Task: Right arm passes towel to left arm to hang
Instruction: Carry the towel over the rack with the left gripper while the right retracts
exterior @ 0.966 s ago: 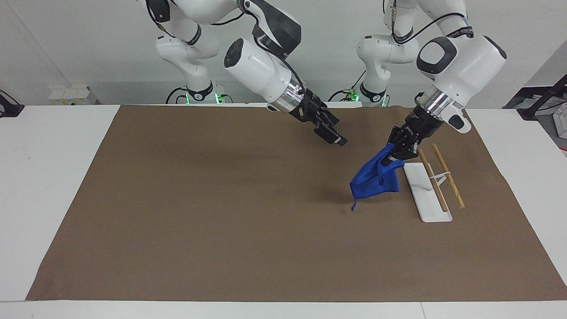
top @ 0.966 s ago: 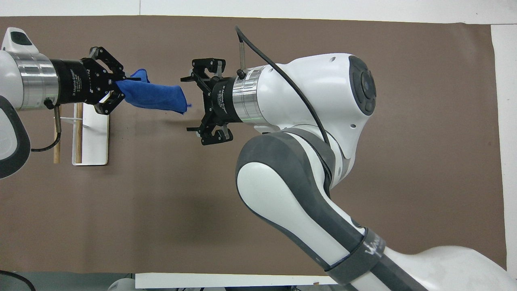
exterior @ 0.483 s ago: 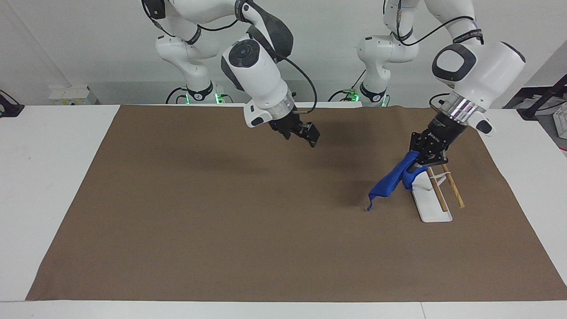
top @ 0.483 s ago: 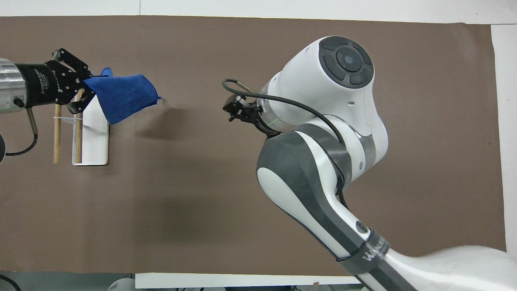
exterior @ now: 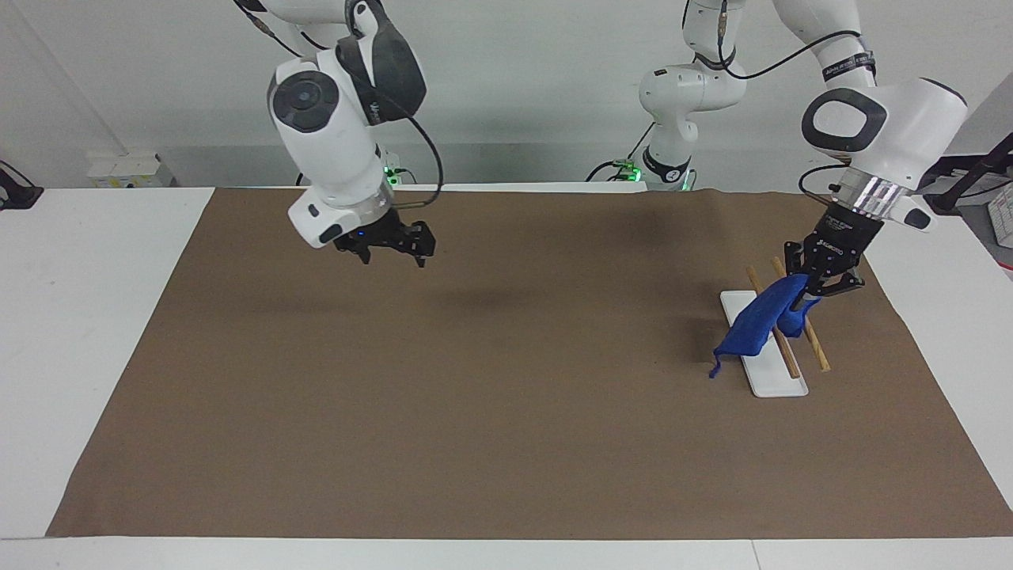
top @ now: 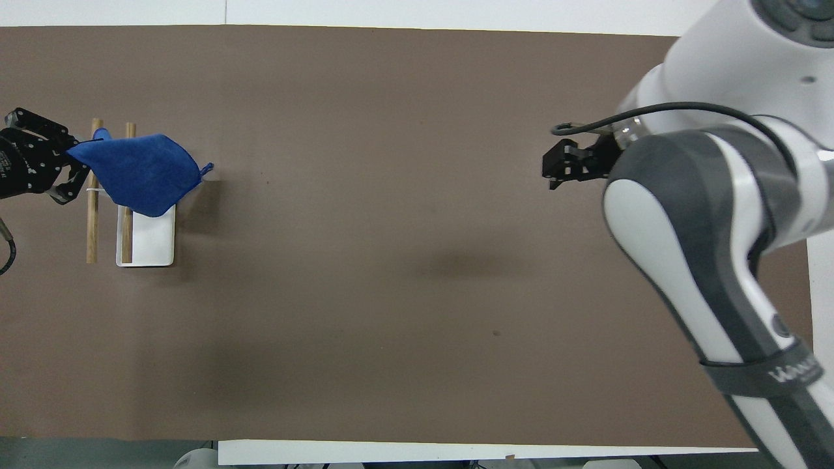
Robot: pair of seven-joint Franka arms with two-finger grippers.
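Observation:
The royal-blue towel [exterior: 752,328] hangs from my left gripper [exterior: 809,286], which is shut on one of its edges. The towel drapes down across the wooden bars [exterior: 809,342] and white base [exterior: 772,378] of a small rack at the left arm's end of the table. A loose thread dangles at its lowest corner. In the overhead view the towel [top: 133,172] covers part of both bars [top: 92,225] beside the left gripper [top: 65,166]. My right gripper [exterior: 392,252] is open and empty over the mat at the right arm's end; it also shows in the overhead view [top: 552,170].
A brown mat [exterior: 491,396] covers most of the white table [exterior: 71,317]. The rack base [top: 153,244] stands near the mat's edge at the left arm's end. The right arm's bulk [top: 690,260] fills one side of the overhead view.
The left gripper carried the towel from just beside the rack to over the rack. The right arm swung away to its own end of the table, empty.

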